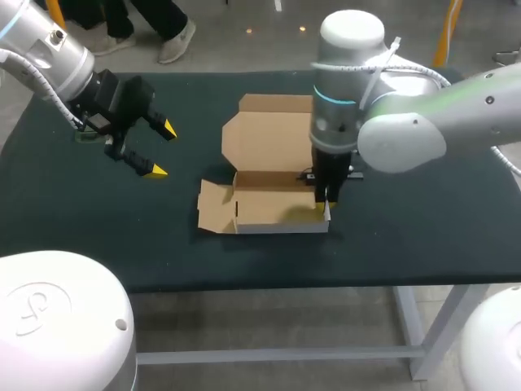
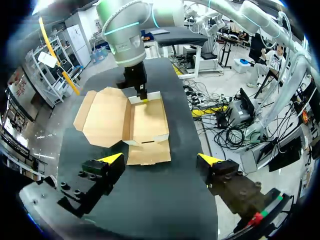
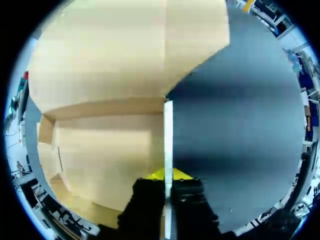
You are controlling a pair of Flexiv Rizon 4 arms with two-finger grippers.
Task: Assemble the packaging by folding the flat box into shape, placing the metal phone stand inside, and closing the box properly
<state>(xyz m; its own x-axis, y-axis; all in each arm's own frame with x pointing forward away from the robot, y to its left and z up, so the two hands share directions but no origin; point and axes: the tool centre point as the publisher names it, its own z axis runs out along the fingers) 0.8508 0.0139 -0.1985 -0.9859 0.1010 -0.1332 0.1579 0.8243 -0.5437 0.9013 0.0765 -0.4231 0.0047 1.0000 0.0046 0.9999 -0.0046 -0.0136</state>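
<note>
on the dark surface (image 1: 423, 228), close to its near edge, sits a brown box (image 1: 273, 204). it is only half made. its front wall (image 1: 281, 221) stands up. a flap (image 1: 213, 208) lies flat on the surface at the box's left end.

at the box's right end the right fingers (image 1: 326, 208) come straight down from above. they are pinched on the box's right wall (image 3: 168, 135), one finger on the inside and one on the outside. in the right wrist view the thin top edge of that wall runs right between the two fingers, and the wall stands upright. the big grey right arm (image 1: 423, 122) comes in from the right side and bends down over the box.

a bit farther back and off to the left, well apart from the box, the left fingers (image 1: 162, 150) hang over the surface. they are spread wide and have hold of nothing. in the left wrist view the box lies ahead of them, with the flat flap on the side nearest to them.

farthest back, the lid (image 1: 269, 130) lies open behind the box, joined to its back wall.
</note>
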